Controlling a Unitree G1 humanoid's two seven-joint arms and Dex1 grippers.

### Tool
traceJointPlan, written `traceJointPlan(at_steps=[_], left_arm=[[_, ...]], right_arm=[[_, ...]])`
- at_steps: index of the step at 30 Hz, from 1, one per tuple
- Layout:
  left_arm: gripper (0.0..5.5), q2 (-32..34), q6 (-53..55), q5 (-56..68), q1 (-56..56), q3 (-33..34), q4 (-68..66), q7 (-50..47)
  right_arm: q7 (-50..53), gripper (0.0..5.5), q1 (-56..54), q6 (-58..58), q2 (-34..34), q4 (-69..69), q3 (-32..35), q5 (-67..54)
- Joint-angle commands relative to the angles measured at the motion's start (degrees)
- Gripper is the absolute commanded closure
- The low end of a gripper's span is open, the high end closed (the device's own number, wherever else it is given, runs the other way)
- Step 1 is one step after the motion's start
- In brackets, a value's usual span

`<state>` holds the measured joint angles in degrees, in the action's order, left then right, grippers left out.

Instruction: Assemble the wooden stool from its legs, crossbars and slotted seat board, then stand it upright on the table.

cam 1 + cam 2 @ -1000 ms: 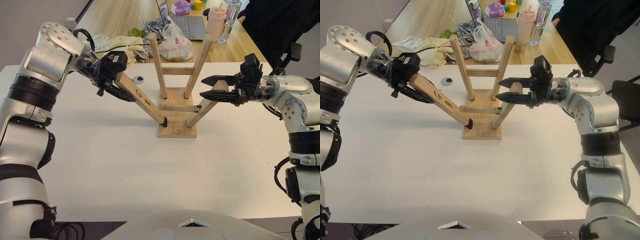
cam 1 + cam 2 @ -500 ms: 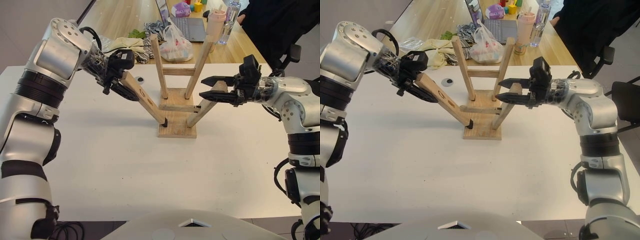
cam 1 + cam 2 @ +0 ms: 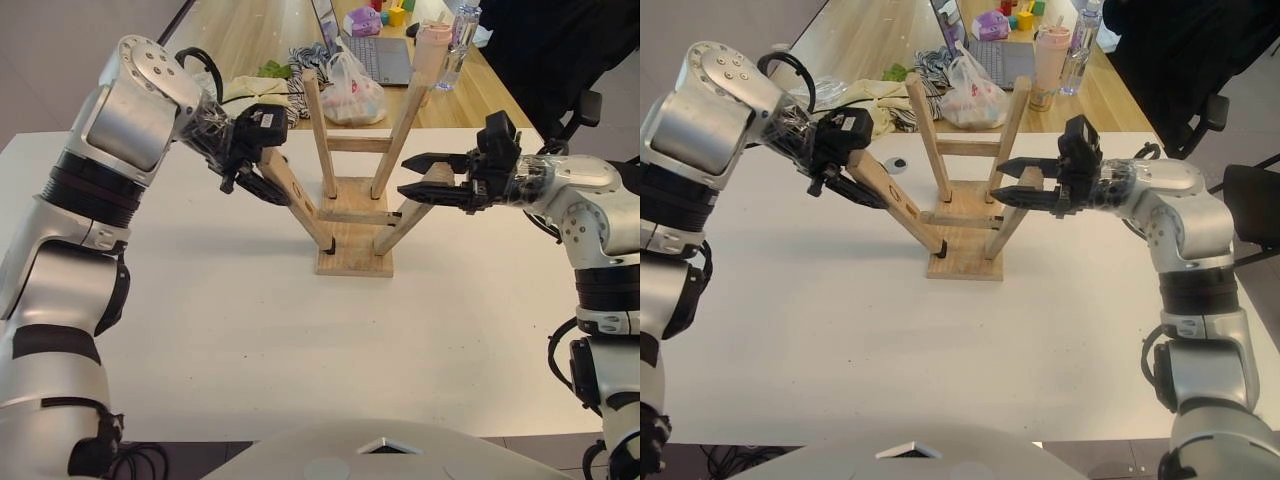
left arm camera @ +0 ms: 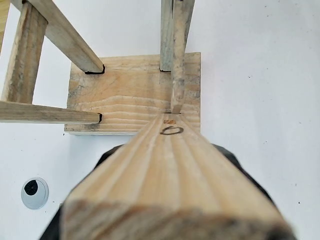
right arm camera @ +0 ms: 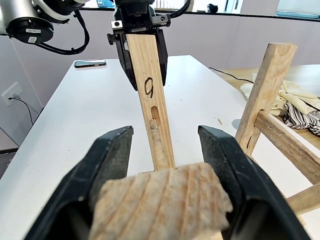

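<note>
**On the table, the left leg comes up steeper**

Over the seat board (image 3: 355, 262), which lies flat on the white table (image 3: 250, 330) with its legs pointing up, my left gripper (image 3: 262, 165) is clamped on the top end of the near-left leg (image 3: 300, 200). In the last second I have swung that arm inward, so the leg leans less and stands closer to the angle of the others, with its foot at the slot in the board. My right gripper (image 3: 404, 177) has kept its place: its fingers are closed on either side of the top of the near-right leg (image 3: 400, 225), holding it.

I judge this to be the seating of the last leg. The stool is nearly built but upside down, so turning it upright is not yet done.

The count:
- One seat board.
- Four legs: the two near ones and two far ones (image 3: 318, 130) (image 3: 398, 125).
- Two crossbars that I can make out: an upper one (image 3: 357, 143) between the far legs and a lower one (image 3: 350, 215) between the near legs.
</note>
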<state>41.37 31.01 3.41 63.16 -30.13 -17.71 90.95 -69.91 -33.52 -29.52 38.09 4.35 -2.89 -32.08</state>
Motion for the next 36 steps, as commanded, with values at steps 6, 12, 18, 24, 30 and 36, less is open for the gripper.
traceJointPlan(at_steps=[6, 12, 18, 24, 30, 36], left_arm=[[3.49, -8.22, 4.13, -0.31, -5.09, -2.81, 5.06, -3.11], [3.49, -7.27, 4.63, -0.69, -6.44, -1.95, 5.35, -3.87], [3.49, -6.72, 4.41, -1.00, -10.15, -1.20, 5.09, -5.74], [3.49, -7.30, 5.80, -0.63, -12.80, -0.85, 5.94, -7.74], [3.49, -7.33, 6.24, -0.42, -12.92, -0.91, 6.03, -8.32], [3.49, -7.66, 5.92, -0.50, -12.82, -1.13, 6.07, -8.56]], right_arm=[[-0.75, 3.33, 4.07, -3.27, -3.16, -1.41, -4.57, 0.60], [-0.83, 3.33, 3.94, -2.70, -2.98, -0.86, -4.68, 1.23], [-0.11, 3.33, 1.52, -2.19, -3.22, 0.97, -3.70, 1.89], [-1.45, 2.11, -2.00, -3.85, -1.74, 2.06, -1.48, 0.57], [-2.76, 1.88, -6.81, -7.39, -1.24, 4.90, 4.34, -4.37], [-3.50, 1.88, -12.83, -9.99, 1.34, 9.73, 11.21, -8.45]])
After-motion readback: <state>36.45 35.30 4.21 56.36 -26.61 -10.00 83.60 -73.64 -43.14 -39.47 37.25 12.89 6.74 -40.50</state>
